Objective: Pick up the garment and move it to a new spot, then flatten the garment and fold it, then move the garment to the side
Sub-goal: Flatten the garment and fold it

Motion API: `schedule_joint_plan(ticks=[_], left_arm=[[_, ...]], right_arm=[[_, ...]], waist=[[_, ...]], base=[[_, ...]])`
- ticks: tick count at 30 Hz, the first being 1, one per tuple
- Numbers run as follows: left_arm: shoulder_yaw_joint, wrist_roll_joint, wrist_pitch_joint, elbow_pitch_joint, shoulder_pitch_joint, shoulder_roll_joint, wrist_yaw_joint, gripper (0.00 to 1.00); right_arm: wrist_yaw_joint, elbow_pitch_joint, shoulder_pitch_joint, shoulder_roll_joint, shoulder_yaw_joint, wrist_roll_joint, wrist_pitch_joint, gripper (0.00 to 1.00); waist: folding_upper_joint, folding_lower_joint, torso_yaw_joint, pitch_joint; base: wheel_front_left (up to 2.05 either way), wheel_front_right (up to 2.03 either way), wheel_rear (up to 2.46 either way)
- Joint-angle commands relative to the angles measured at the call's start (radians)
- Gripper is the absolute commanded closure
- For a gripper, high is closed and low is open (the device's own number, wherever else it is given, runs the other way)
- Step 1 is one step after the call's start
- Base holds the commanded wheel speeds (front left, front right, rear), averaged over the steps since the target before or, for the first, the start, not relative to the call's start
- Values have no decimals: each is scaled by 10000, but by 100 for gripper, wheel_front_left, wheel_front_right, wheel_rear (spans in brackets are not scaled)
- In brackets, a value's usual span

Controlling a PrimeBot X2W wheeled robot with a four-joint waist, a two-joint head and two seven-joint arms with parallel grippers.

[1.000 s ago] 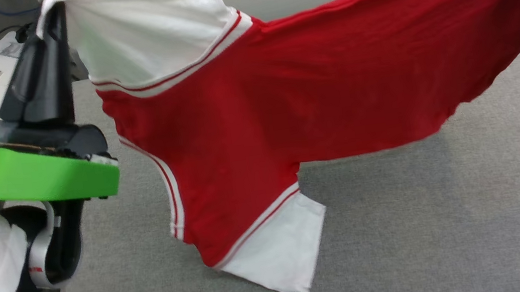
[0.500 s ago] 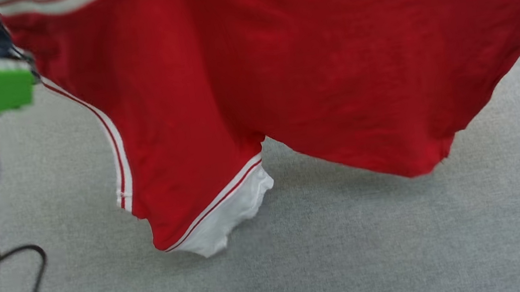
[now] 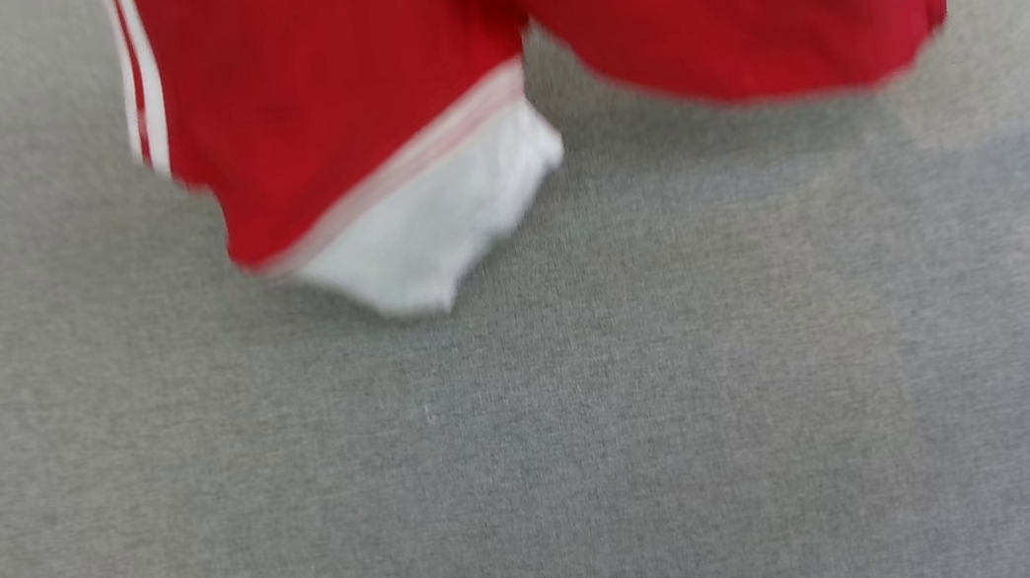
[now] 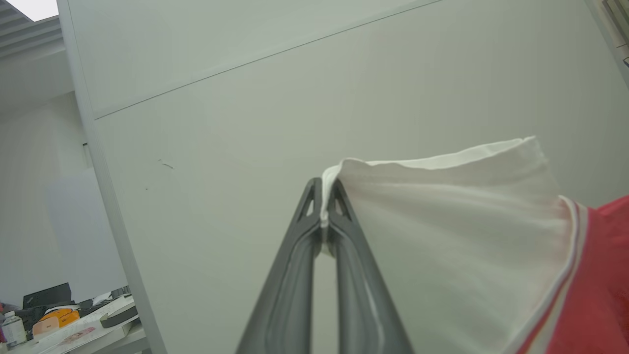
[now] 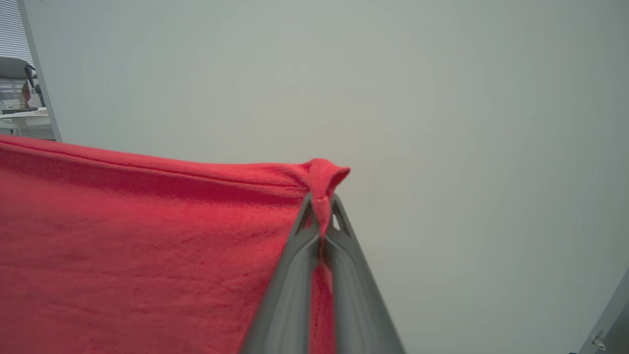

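- Left gripper (image 4: 324, 206) pinched tight on the edge of the shirt's (image 4: 604, 285) white sleeve (image 4: 442, 236).
- Right gripper (image 5: 322, 211) clamped tight on a bunched red corner of the shirt.
- The shirt hangs spread between them above the grey surface (image 3: 536, 445), its other white sleeve (image 3: 438, 229) drooping toward it.

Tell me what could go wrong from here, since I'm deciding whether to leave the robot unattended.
The left gripper pinches only the hem of a white sleeve, and the right gripper only a bunched red corner; either bite might slip. On the jersey, the lower sleeve hangs crumpled over the grey carpet and could fold under.
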Motion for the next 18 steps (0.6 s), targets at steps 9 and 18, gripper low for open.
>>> schedule_joint_plan(ticks=[9, 18], left_arm=[[-640, 1175, -781, 3581, -4320, -567, -690, 100], [-1010, 1397, -2334, 7095, -6065, -1409, -854, 100]], right_arm=[[-7, 3141, -3372, 305, 276, -1238, -1741, 100], [-7, 5891, -5303, 839, 268, -2363, -3831, 100]], waist=[[120, -1, -214, 3066], [120, -1, -59, 3608]], base=[[0, 0, 0], [0, 0, 0]])
